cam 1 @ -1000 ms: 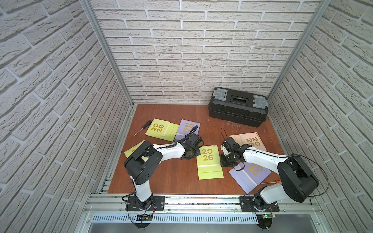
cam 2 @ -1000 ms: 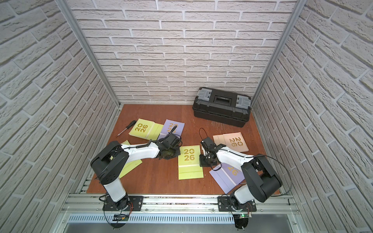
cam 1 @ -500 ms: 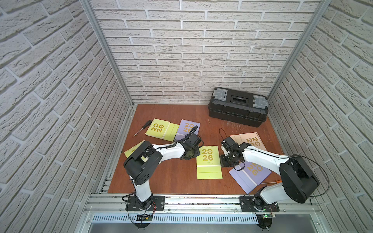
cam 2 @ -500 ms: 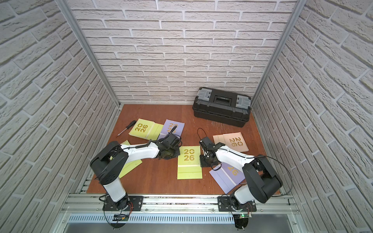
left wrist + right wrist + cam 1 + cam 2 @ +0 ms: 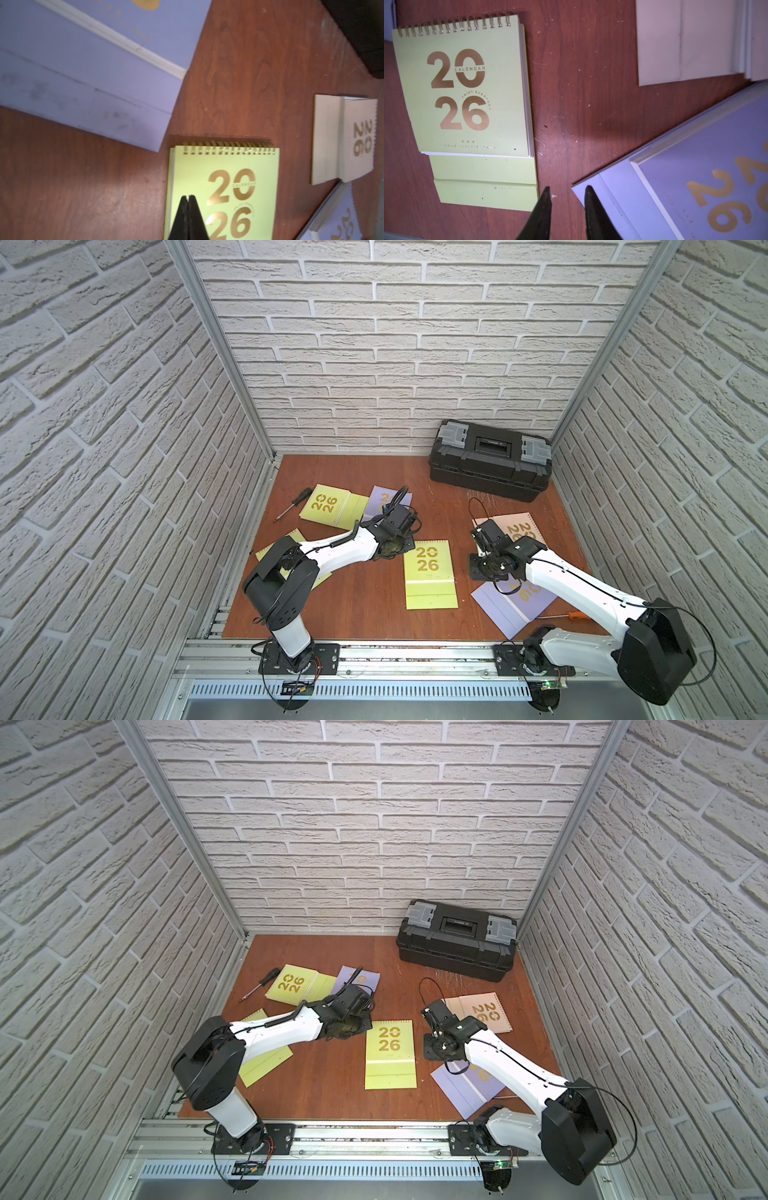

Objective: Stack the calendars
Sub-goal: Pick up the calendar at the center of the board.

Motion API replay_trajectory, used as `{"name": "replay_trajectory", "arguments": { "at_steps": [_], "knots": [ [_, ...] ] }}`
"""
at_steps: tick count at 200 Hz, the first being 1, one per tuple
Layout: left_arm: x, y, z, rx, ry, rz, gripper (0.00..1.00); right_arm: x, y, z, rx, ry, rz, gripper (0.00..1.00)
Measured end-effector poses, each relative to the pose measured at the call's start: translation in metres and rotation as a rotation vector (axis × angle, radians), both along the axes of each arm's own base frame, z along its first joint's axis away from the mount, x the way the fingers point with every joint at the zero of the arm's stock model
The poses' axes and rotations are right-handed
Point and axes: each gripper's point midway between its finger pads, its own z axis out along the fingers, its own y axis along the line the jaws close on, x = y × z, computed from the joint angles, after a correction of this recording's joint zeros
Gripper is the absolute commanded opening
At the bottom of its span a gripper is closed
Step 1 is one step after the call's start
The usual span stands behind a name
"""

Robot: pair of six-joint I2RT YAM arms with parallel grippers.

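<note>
Hovering with left hand (image 5: 188, 197) clenched, empty, over the middle green calendar (image 5: 264, 166); holding right hand (image 5: 568, 190) partly released, grasping nothing, above bare counter (image 5: 581, 93) between that calendar and a lavender calendar (image 5: 706, 155). Lying flat, unstacked, on red-brown wood within white brick walls (image 5: 395, 344).

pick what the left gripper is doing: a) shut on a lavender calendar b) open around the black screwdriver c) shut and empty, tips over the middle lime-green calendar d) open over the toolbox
c: in the left wrist view the left gripper has its fingers pressed together with nothing between them, in front of the lime-green calendar and its 2026 cover.
</note>
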Motion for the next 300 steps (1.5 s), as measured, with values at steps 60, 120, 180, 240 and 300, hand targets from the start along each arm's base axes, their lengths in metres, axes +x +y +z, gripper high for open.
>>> {"name": "replay_trajectory", "arguments": {
  "at_steps": [60, 120, 180, 240, 300],
  "knots": [
    [-0.004, -0.071, -0.009, -0.045, 0.013, -0.132, 0.0, -0.013, -0.054, 0.015, -0.003, -0.01, -0.246, 0.63],
    [-0.012, -0.127, -0.011, -0.101, 0.025, -0.236, 0.0, -0.03, -0.103, 0.01, 0.035, -0.003, -0.512, 0.74],
    [-0.021, -0.174, -0.023, -0.168, 0.055, -0.31, 0.0, -0.038, -0.138, 0.017, 0.073, -0.054, -0.735, 0.77],
    [-0.036, -0.216, -0.028, -0.226, 0.087, -0.387, 0.0, -0.053, -0.166, 0.015, 0.088, -0.086, -0.948, 0.79],
    [-0.039, -0.232, -0.035, -0.248, 0.11, -0.417, 0.0, -0.061, -0.183, 0.001, 0.072, -0.058, -1.046, 0.8]
  ]
}}
